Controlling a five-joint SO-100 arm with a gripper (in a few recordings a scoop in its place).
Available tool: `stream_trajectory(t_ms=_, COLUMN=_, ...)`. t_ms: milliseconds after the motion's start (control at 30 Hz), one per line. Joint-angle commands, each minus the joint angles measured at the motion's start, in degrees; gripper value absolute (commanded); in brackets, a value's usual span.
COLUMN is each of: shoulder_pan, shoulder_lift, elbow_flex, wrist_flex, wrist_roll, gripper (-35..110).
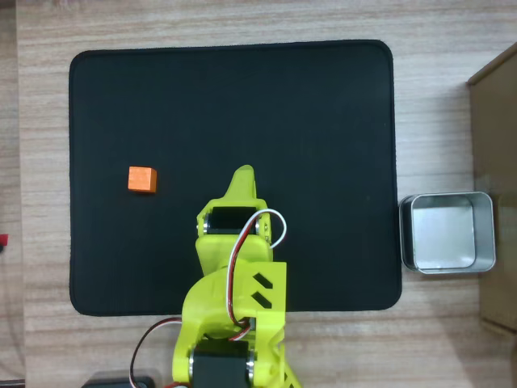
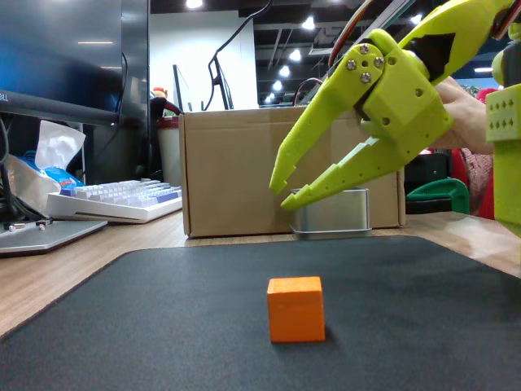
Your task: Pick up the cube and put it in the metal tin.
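Overhead view shows nothing done yet: the cube (image 1: 142, 179) sits on the mat (image 1: 234, 89), the fingers (image 2: 285, 189) hang closed and empty, the metal tin (image 1: 448, 233) awaits.

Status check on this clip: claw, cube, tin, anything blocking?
Claw shut, empty, raised above the mat. Cube on the mat, apart from the claw, untouched. Tin empty, off the mat's edge. Nothing between claw and cube.

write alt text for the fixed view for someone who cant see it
A small orange cube sits on a black mat in the foreground, with a lime-green robot gripper hanging closed in the air above and behind it. Farther back stand a shiny metal tin, a brown cardboard box and a keyboard.
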Motion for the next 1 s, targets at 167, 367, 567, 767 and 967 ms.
stream_trajectory(t_ms=167, shoulder_pan=-0.1, shoulder_lift=1.6, elbow_flex=0.7, wrist_flex=0.6, wrist_roll=0.6, gripper=0)
stream_trajectory(t_ms=367, shoulder_pan=-0.6, shoulder_lift=1.6, elbow_flex=-2.6, wrist_flex=-0.8, wrist_roll=3.3, gripper=4)
stream_trajectory(t_ms=567, shoulder_pan=-4.4, shoulder_lift=1.5, elbow_flex=-13.1, wrist_flex=3.5, wrist_roll=2.6, gripper=4)
stream_trajectory(t_ms=767, shoulder_pan=-6.8, shoulder_lift=-2.8, elbow_flex=-22.2, wrist_flex=7.5, wrist_roll=-3.7, gripper=3)
stream_trajectory(t_ms=967, shoulder_pan=-4.0, shoulder_lift=-24.2, elbow_flex=-38.9, wrist_flex=13.1, wrist_roll=-19.0, gripper=4)
